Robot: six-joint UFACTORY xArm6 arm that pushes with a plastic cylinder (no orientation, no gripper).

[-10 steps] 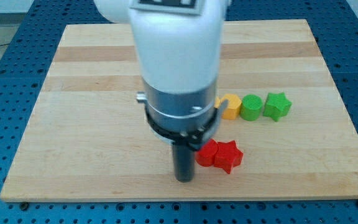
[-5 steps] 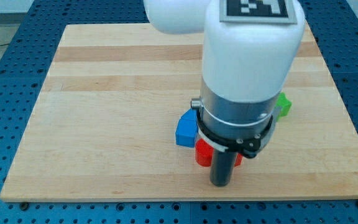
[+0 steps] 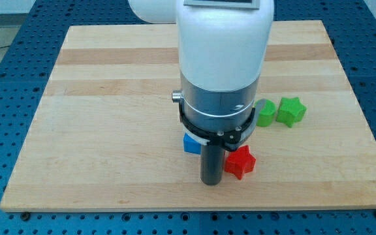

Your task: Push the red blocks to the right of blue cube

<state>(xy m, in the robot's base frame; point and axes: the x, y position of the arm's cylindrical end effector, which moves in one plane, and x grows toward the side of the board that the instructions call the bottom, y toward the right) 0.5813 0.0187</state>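
My tip (image 3: 211, 182) stands near the view's bottom edge of the wooden board (image 3: 103, 111), just left of a red star block (image 3: 240, 162), touching or nearly touching it. The blue cube (image 3: 190, 143) shows only as a corner, just up and left of the tip, behind the rod. The other red block is hidden behind the arm. The arm's white and grey body covers the board's middle.
A green round block (image 3: 264, 113) and a green star block (image 3: 291, 111) sit side by side right of the arm. The yellow block seen earlier is hidden behind the arm. The board's bottom edge lies close below the tip.
The tip first moved right, then came back a little left. It now stands left of the red star. The blue cube is more covered, and the green blocks show again.
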